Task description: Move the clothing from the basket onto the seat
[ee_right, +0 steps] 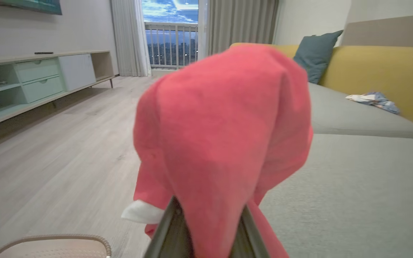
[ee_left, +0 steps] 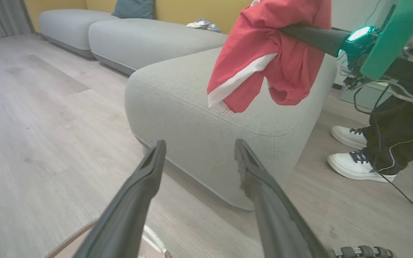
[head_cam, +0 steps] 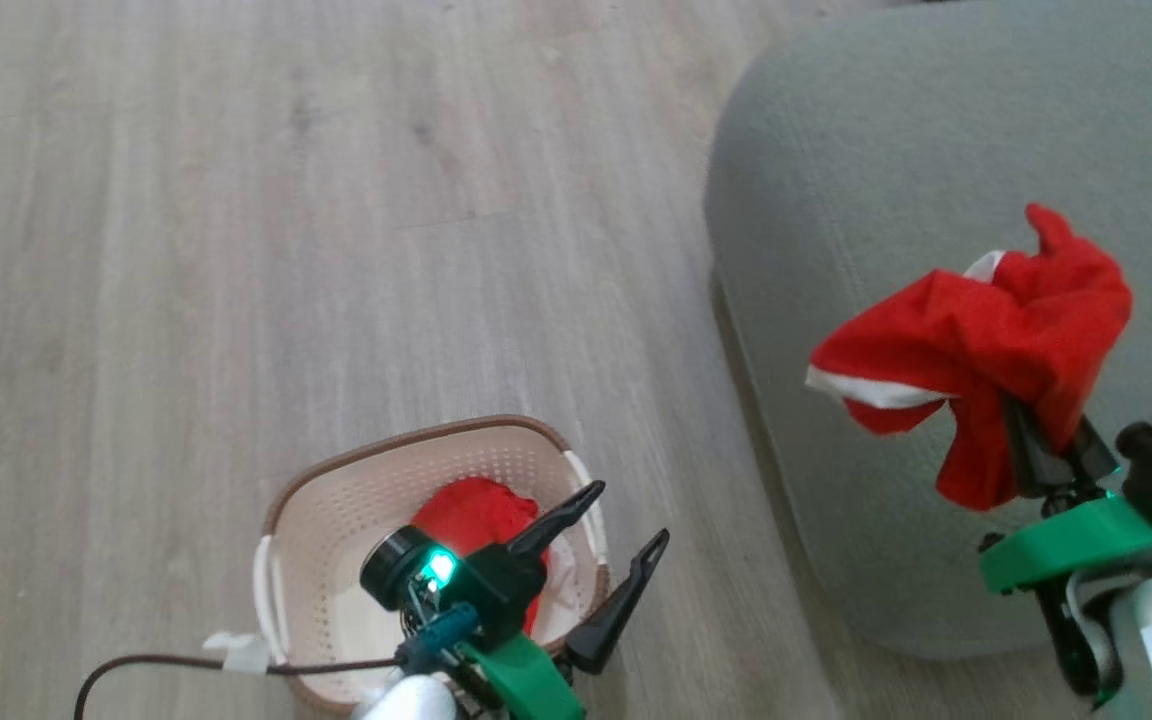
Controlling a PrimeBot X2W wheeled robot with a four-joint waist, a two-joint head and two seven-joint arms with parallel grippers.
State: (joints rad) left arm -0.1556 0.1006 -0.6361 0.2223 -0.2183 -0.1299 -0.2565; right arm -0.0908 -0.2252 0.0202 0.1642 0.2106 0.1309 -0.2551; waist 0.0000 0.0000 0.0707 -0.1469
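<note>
One red garment (head_cam: 996,330), bunched w/ white trim showing, is held pinched in the right gripper (head_cam: 1024,425) above the seat (head_cam: 896,150), near its front corner. A 2nd red bundle (head_cam: 471,515) is seen in the basket (head_cam: 416,432), which is set on the wood floor (head_cam: 236,200) beside the seat. The left gripper (head_cam: 628,512) is held over the basket's right side, fingers spread apart.

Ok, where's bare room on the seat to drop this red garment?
The seat is bare all around the held red garment, up to its rounded corner by the floor. Crowded: the basket, left tool over a second garment.
</note>
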